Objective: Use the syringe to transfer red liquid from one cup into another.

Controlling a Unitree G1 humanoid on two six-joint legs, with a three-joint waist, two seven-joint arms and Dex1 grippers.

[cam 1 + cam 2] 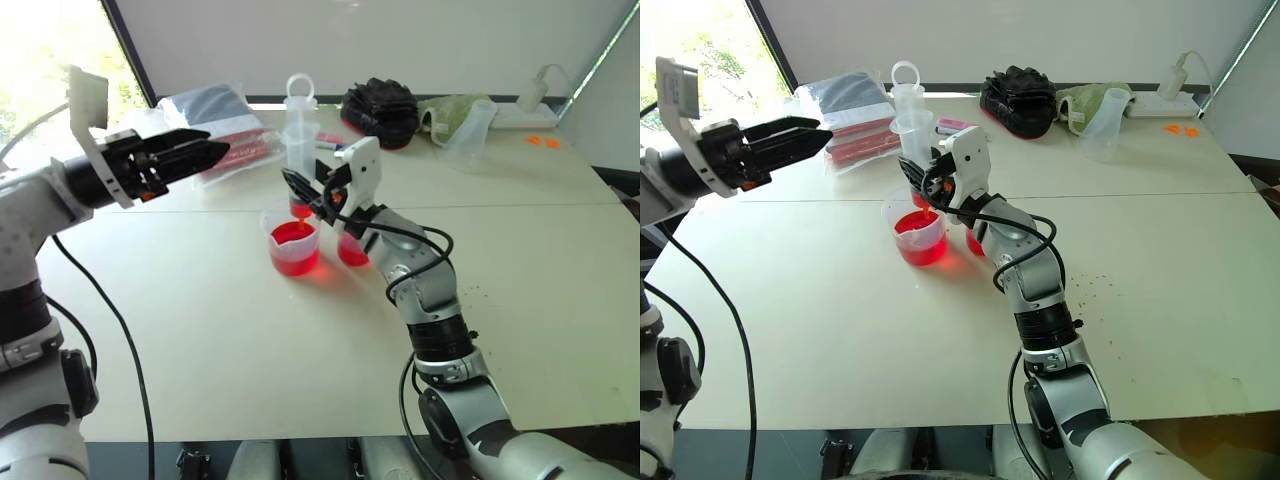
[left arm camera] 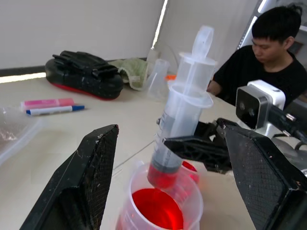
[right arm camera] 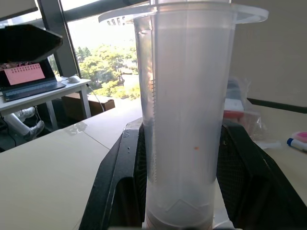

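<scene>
My right end effector [image 1: 300, 190], at the centre of the head view, is clamped on the barrel of the syringe [image 1: 299, 135], which stands nearly upright with its orange-red tip just over the wider cup [image 1: 293, 247] in front of it. That cup sits on the tabletop [image 1: 200, 330] and holds a good pool of red liquid [image 1: 293, 236]; the narrower cup [image 1: 352, 247] stands just beside it, toward the right of the frame, partly behind my wrist and also red at the bottom. The plunger ring sits close above the barrel flange, so I judge the barrel is nearly empty apart from some red near the tip, and the step in hand is the draw from the wider cup. To do it well I should keep my grip firm and the barrel vertical, lower the tip under the surface without pushing on the cup's rim, and hold steady. My left end effector [image 1: 195, 152], in the upper left of the frame, hangs partly open, well apart from the syringe; it needs to come in squarely on the plunger ring and pull straight along the barrel, slowly, so the cup does not tip. Farther back, a black bag [image 1: 380, 108] and a tall frosted beaker [image 1: 472, 135] lie near the far edge.
</scene>
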